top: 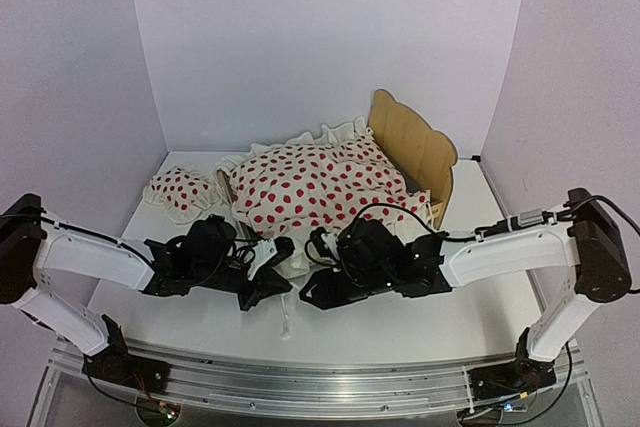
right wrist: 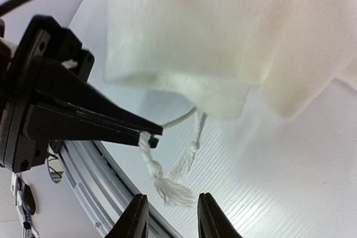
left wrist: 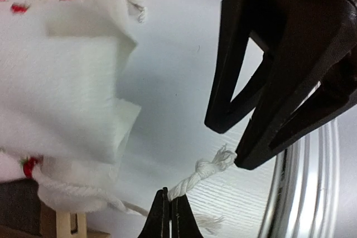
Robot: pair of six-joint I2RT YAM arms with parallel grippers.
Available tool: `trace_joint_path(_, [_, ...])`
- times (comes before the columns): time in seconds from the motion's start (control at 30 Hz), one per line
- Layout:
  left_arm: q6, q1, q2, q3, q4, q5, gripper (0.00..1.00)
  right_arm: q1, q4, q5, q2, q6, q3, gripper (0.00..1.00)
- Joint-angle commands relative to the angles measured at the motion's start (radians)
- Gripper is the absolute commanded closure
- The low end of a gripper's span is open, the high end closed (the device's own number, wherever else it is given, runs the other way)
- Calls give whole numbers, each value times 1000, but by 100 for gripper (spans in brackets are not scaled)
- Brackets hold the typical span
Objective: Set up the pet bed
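The pet bed [top: 440, 177] is standing toward the back of the white table [top: 400, 312], right of centre, with its wavy-topped headboard [top: 400, 132] rising at the far right end. A white blanket [top: 310, 187] with red dots is lying heaped over the frame, covering most of it and spilling past the near edge. A small red-dotted pillow [top: 180, 191] is sitting on the table to the left of the bed, just beside the blanket. Both arms are reaching inward and meeting in front of the bed's near side, their heads close together and low over the table. The left pincer [left wrist: 170, 202] is pressing its fingers together on a white twisted cord [left wrist: 203, 170] that is trailing out from under the blanket's near hem, gripping it a little way back from the frayed end. The right pincer [right wrist: 171, 199] is standing with its fingers apart, gripping nothing, and the cord's tasselled end is hanging just above the gap between them. In the left wrist view, a strip of dark grey base and a light wooden post are peeking out beneath the blanket's edge.
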Motion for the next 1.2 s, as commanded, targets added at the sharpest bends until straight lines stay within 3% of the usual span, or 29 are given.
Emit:
trace_joint_path(0.0, [-405, 0, -23, -21, -57, -63, 100, -8, 19, 104, -1, -74, 36, 67])
trace_joint_path(0.17, [-517, 1, -36, -65, -66, -130, 100, 0, 45, 89, 110, -93, 104, 67])
trace_joint_path(0.27, [-559, 4, -73, -92, -69, -188, 100, 17, 144, 113, 151, -105, 92, 67])
trace_joint_path(0.73, [-631, 63, -88, -162, 30, -185, 100, 42, 420, 261, 318, -67, 118, 64])
trace_joint_path(1.1, [-645, 70, -92, -154, -38, -203, 100, 40, 473, 358, 344, -54, 110, 73])
trace_joint_path(1.17, [-650, 71, -106, -157, -52, -216, 100, 40, 473, 364, 340, -55, 105, 78])
